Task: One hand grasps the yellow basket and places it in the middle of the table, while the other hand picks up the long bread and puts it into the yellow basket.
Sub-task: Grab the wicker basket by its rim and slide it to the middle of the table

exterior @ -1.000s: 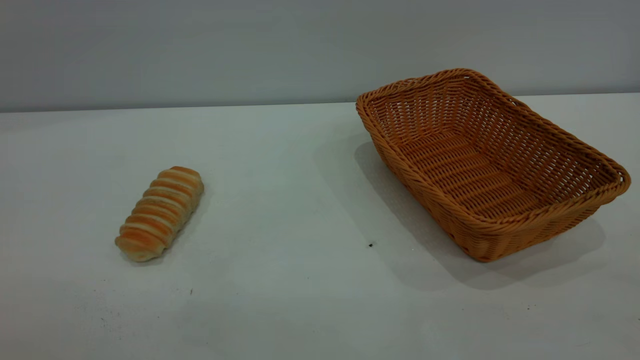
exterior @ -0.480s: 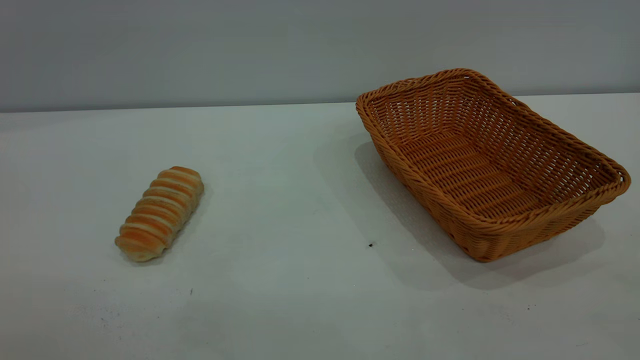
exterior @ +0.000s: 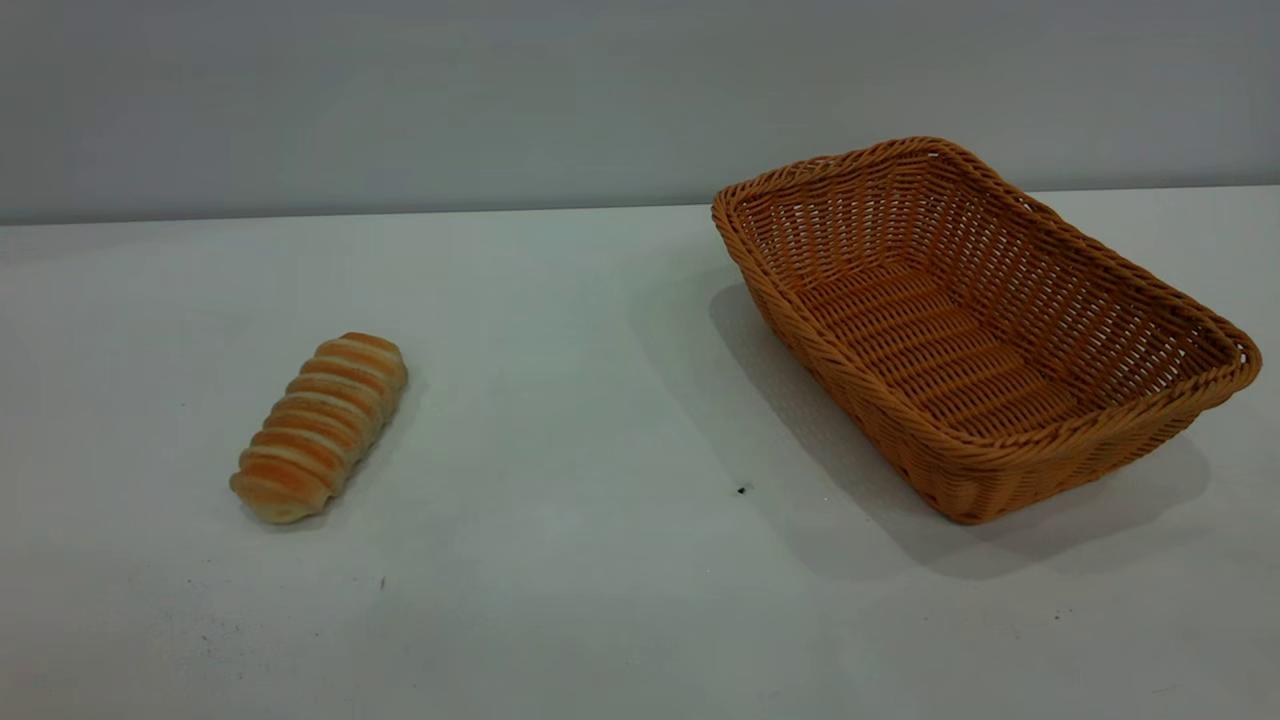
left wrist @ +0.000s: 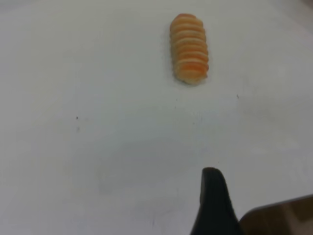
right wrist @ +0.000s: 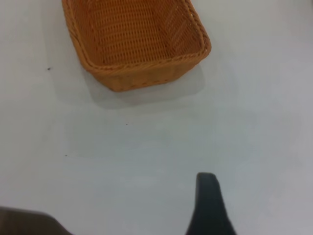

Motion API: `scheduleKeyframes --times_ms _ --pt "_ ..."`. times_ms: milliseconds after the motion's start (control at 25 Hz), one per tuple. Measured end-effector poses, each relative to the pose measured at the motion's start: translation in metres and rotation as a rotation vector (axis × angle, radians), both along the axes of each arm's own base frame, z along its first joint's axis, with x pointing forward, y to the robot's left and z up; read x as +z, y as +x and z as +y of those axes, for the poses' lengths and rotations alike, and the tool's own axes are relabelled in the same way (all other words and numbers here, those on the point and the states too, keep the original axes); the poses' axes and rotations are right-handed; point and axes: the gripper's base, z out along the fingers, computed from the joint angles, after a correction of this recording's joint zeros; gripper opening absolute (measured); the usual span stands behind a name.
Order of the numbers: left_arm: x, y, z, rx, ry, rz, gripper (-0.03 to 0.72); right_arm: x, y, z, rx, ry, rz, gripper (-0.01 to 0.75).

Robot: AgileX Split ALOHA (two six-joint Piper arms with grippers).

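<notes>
The long bread (exterior: 320, 428) lies on the white table (exterior: 560, 420) at the left, and also shows in the left wrist view (left wrist: 189, 47). The yellow basket (exterior: 975, 325) stands empty at the right of the table, turned at an angle, and also shows in the right wrist view (right wrist: 134, 41). Neither arm shows in the exterior view. Part of my left gripper (left wrist: 211, 203) shows in its wrist view, above bare table and well short of the bread. Part of my right gripper (right wrist: 208, 205) shows in its wrist view, above bare table and short of the basket.
A plain grey wall (exterior: 400, 100) runs behind the table's far edge. A few tiny dark specks (exterior: 741, 489) lie on the tabletop between the bread and the basket.
</notes>
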Motion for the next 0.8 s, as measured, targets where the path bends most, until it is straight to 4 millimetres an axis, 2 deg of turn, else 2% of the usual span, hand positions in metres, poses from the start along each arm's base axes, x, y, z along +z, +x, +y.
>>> scheduleKeyframes --times_ms 520,640,800 --pt "0.0004 0.0003 0.0021 -0.069 0.009 -0.008 0.551 0.0006 0.0002 0.0005 0.025 0.008 -0.007 0.57" --pt "0.0004 0.0002 0.0016 -0.072 0.005 -0.007 0.551 0.0036 0.0015 0.0023 0.067 0.038 -0.041 0.57" --pt "0.0011 0.0009 0.0005 -0.068 -0.019 -0.008 0.537 0.0056 0.0026 0.0018 0.034 0.113 -0.056 0.57"
